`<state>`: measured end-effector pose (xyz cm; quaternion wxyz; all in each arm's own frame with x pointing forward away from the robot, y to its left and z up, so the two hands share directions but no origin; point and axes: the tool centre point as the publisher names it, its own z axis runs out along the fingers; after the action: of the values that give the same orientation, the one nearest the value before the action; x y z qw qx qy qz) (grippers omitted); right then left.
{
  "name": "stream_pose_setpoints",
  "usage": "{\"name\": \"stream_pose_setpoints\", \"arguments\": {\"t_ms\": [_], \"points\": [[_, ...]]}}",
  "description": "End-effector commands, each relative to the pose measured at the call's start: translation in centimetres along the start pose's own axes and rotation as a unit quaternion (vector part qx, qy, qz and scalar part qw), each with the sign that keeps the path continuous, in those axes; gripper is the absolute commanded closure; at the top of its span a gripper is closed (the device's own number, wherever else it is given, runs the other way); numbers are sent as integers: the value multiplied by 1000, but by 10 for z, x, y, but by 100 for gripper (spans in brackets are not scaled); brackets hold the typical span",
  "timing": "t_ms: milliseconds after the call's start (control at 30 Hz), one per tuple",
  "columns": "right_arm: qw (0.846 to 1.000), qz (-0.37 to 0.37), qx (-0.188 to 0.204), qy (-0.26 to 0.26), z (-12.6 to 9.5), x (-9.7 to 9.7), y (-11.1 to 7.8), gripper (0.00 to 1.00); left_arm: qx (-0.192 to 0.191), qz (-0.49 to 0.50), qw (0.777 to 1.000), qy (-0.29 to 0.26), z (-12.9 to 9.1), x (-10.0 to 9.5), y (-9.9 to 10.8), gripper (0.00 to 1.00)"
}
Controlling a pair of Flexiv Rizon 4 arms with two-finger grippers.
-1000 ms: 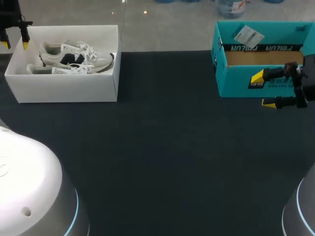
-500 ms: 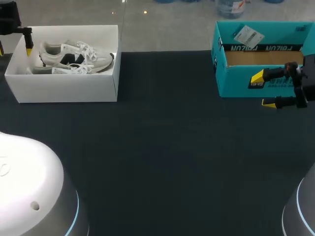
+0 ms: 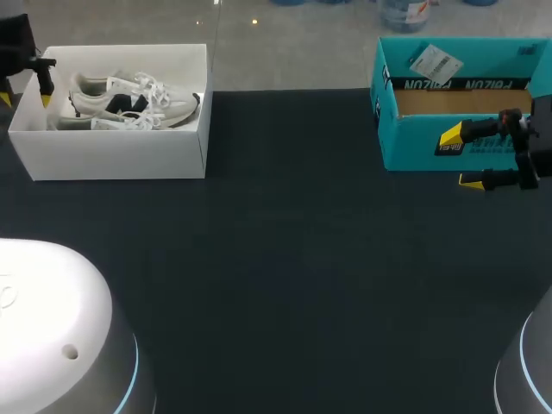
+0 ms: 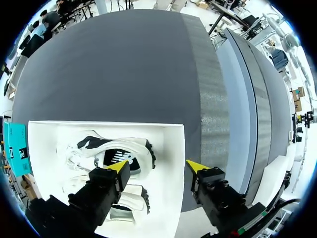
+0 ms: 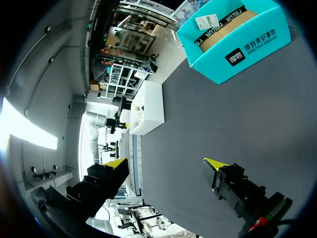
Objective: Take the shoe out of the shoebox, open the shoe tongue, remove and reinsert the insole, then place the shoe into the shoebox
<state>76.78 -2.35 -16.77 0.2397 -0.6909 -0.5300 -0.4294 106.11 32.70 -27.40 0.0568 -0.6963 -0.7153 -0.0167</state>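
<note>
White-and-grey sneaker [image 3: 129, 99] lies long axis left-right in the white cardboard shoebox [image 3: 121, 157], far left. My left gripper [image 3: 23, 82], fingers apart, hangs at the box's left end and is the nearer one. My right gripper [image 3: 461, 159], fingers also apart, is well away.

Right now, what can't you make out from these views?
Insoles: no view sees inside the shoes; the openings are too small.
Nearer shoe: in the head view the white shoebox front wall hides its lower part; in the left wrist view the left tool covers part.
Left tool, head view: mostly cut off by the edge.
Teal box floor, head view: front wall hides part.
Right wrist view: shoebox wall hides the shoes.
</note>
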Motion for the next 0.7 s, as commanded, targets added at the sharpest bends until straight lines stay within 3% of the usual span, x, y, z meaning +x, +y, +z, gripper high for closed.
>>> {"name": "stream_pose_setpoints", "arguments": {"t_ms": [33, 400, 700], "points": [[1000, 1, 0, -3, 1, 1, -1, 0, -82, 0, 997, 13, 7, -13, -1, 59], [1000, 1, 0, -3, 1, 1, -1, 0, -34, 6, 999, 27, 31, -19, 28, 52], [1000, 1, 0, -3, 1, 1, -1, 0, -11, 30, 999, 20, 56, -18, 36, 54]]}}
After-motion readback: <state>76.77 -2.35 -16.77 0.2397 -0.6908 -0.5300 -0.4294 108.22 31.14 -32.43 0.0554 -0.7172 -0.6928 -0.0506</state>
